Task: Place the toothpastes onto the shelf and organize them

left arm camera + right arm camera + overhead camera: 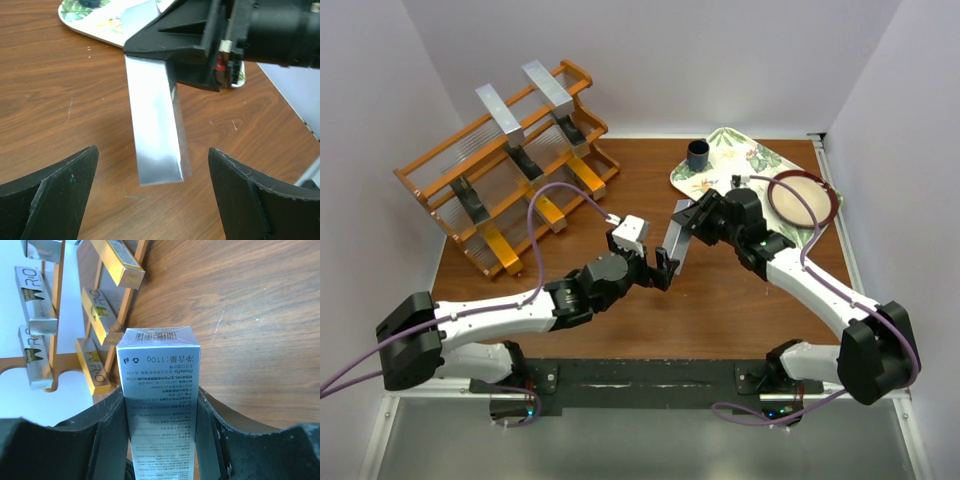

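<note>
Left pincer [152, 151] is hovering released before the silver toothpaste carton [155, 125], right pincer [161, 395] grasping it; handover seemingly needs left closing next.

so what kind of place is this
Probably a robotics lab cell, not a shop: white panels box in a wooden table, two robot arms are bolted at its edge, and the shelf holds staged toothpastes.

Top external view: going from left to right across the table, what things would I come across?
Wooden shelf → left gripper → dark cup → brown ring
</note>
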